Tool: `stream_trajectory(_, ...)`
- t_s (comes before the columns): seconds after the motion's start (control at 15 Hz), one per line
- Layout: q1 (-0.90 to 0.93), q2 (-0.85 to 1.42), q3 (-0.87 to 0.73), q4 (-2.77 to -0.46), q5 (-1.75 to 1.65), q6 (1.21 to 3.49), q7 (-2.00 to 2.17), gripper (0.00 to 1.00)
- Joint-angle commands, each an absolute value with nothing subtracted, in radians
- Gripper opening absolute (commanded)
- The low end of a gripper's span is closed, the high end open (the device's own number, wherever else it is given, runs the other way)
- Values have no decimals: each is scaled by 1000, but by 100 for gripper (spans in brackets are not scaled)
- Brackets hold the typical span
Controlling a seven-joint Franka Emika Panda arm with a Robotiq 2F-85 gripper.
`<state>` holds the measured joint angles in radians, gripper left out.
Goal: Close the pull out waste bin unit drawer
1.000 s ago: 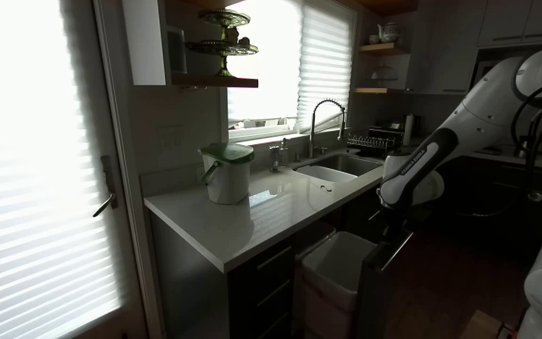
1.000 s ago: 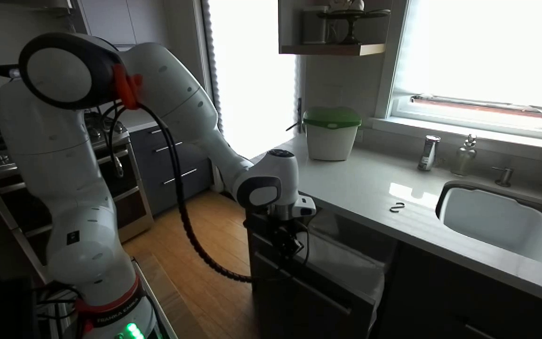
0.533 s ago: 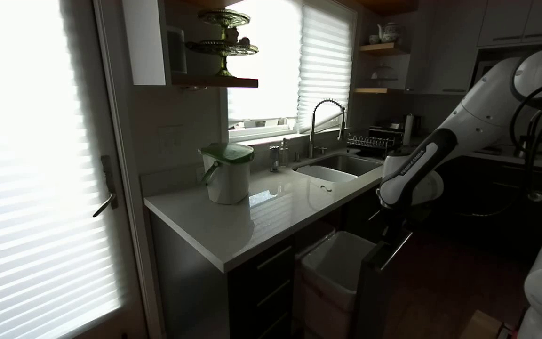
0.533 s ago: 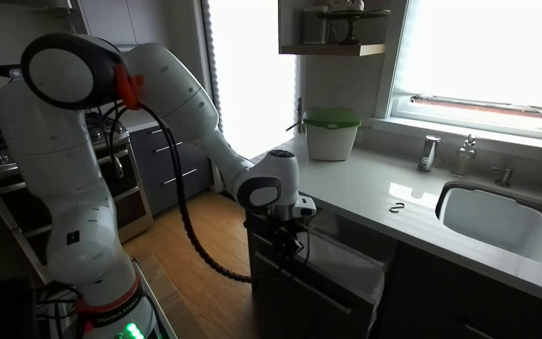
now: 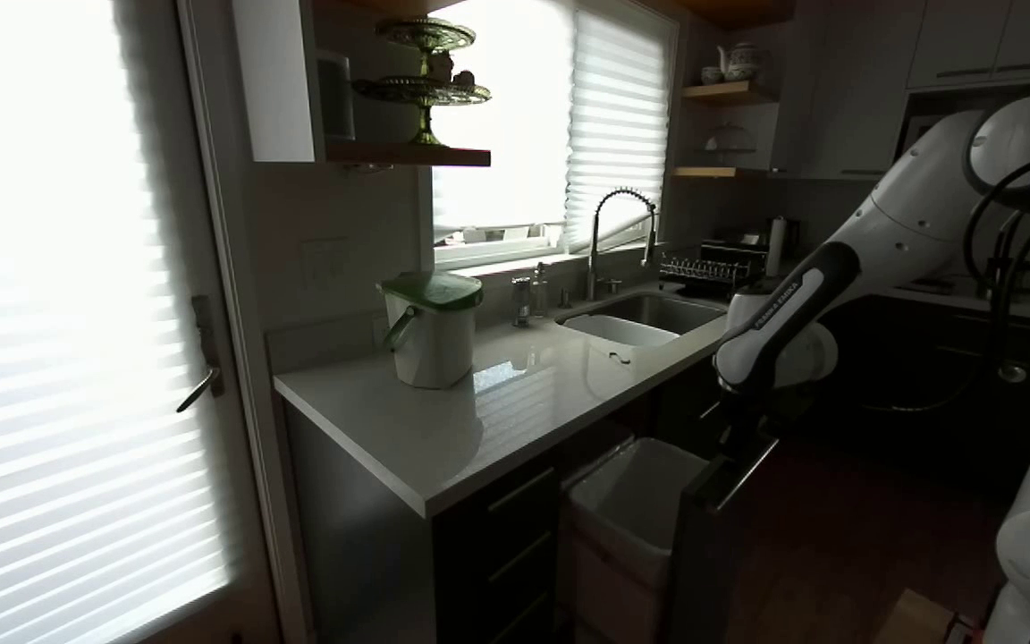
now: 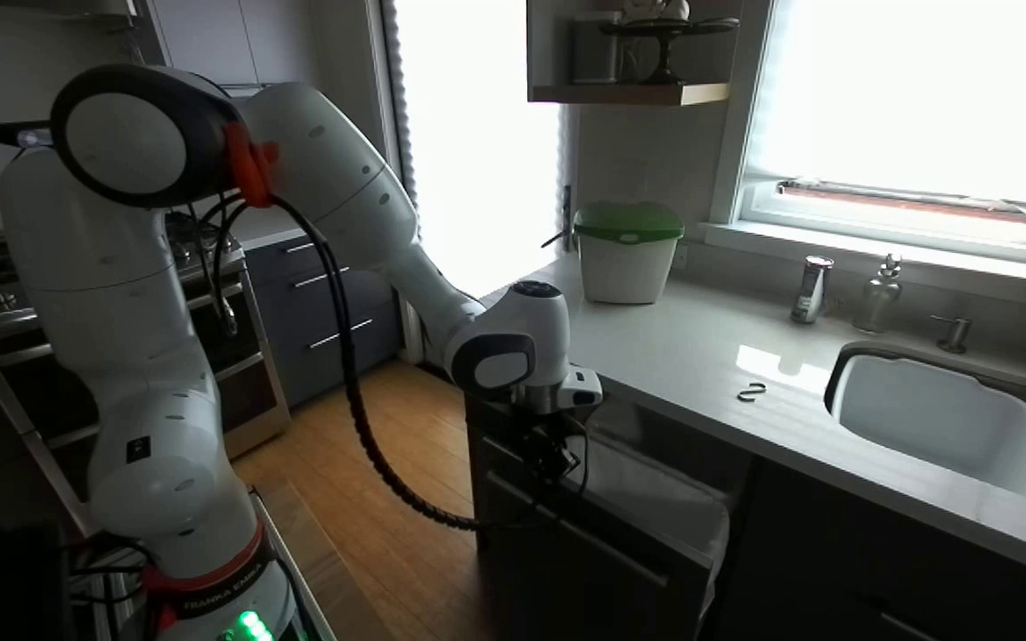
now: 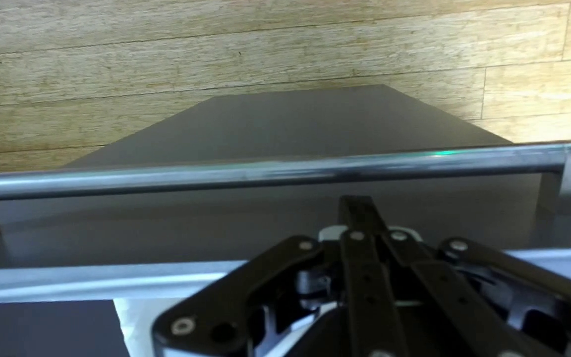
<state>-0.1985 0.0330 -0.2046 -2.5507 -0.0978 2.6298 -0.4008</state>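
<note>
My gripper (image 7: 358,210) is narrow and holds nothing; in the wrist view its tip shows between the top edge of the drawer (image 7: 290,124) and the handle (image 7: 285,171), contact unclear; the handle runs roughly parallel to the counter (image 6: 673,347), from under which the drawer stands out; my push should go square to it, inward.

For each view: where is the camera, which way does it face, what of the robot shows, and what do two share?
An exterior view: near an end of the glossy white countertop, facing the grey metal sink; the white jointed arm shows partly.
An exterior view: beside the robot's green-lit white base, facing the open dark grey drawer; base and arm show.
Wrist view: on the arm, facing down over a silver bar handle; black gripper shows, shut.
Both exterior views share the green-lidded white bucket.
</note>
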Motion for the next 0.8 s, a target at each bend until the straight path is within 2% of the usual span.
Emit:
stream_trajectory(0.0, -194, 85, -173, -2508, 58, 2694, -498, 0)
stream_trajectory(0.73, -250, 243, -14, -2337, 634, 2837, -954, 0)
